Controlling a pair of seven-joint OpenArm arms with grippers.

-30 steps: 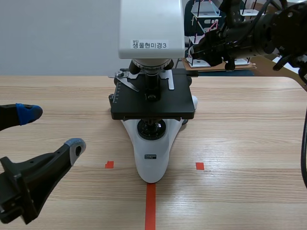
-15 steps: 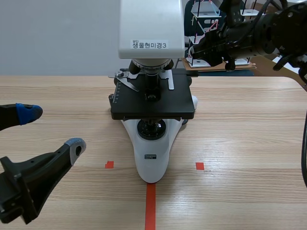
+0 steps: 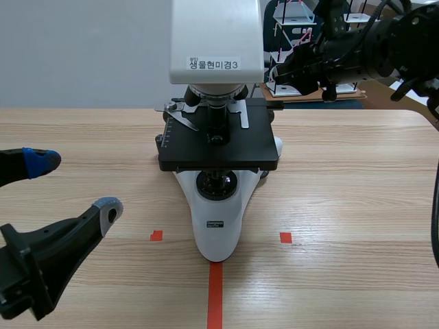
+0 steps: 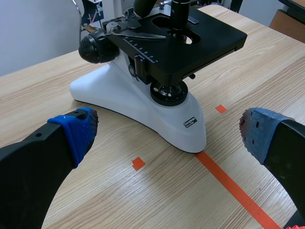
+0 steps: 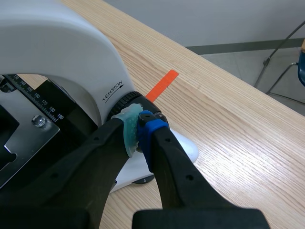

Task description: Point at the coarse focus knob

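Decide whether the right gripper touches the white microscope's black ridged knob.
Cannot tell: in the right wrist view the right gripper overlaps the black ridged knob, hiding any gap.

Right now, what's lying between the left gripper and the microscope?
Nothing but bare table with tape marks: the left wrist view shows only wood between the open left gripper and the microscope.

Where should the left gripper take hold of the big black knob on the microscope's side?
Likely the round rim of the black knob, one finger either side, approached from the left arm's side: it juts sideways out of the microscope there.
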